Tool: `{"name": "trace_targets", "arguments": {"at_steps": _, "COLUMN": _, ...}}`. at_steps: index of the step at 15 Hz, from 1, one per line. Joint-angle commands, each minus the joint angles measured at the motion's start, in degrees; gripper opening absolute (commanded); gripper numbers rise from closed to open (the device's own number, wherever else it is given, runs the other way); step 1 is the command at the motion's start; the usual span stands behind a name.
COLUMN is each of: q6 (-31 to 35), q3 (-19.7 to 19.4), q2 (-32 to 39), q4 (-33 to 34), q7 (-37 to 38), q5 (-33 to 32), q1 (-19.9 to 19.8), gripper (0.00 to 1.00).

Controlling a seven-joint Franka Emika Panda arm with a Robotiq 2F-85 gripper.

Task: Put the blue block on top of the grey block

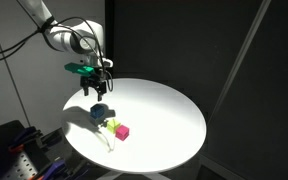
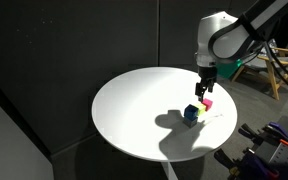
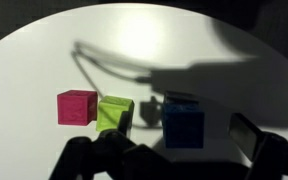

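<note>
The blue block [image 3: 184, 126] stands on a grey block on the round white table [image 3: 44, 60], in the arm's shadow. It also shows in both exterior views [image 1: 100, 112] [image 2: 190, 113]. A dark patch just behind it in the wrist view may be the grey block's side or only shadow; I cannot tell which. My gripper [image 3: 181, 140] is open and empty. It hangs above the table with the blue block showing between its two fingers. In both exterior views the gripper [image 1: 97, 90] [image 2: 203, 90] is well above the blocks.
A yellow-green cube [image 3: 114, 114] stands just left of the blue block, and a magenta cube [image 3: 77, 105] stands left of that. Both also show in the exterior views [image 1: 110, 125] [image 1: 123, 131]. All blocks sit well in from the table's edge [image 1: 134, 168]. Dark curtains surround the table.
</note>
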Motion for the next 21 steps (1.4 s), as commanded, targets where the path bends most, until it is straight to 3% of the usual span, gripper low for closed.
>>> {"name": "trace_targets", "arguments": {"at_steps": 1, "q6": -2.51, "q3": 0.37, "q2": -6.08, "q4": -3.52, "q7": -4.28, "q5": 2.59, "q1": -1.57, "gripper": 1.0}}
{"name": "trace_targets", "arguments": {"at_steps": 15, "q6": -6.26, "q3": 0.4, "q2": -20.31, "q4": -8.25, "q7": 6.21, "q5": 2.94, "q1": -3.81, "gripper": 1.0}}
{"name": "trace_targets", "arguments": {"at_steps": 21, "q6": -10.54, "q3": 1.05, "q2": -24.87, "q4": -8.26, "q7": 5.98, "q5": 5.65, "q1": -3.27, "gripper": 1.0}}
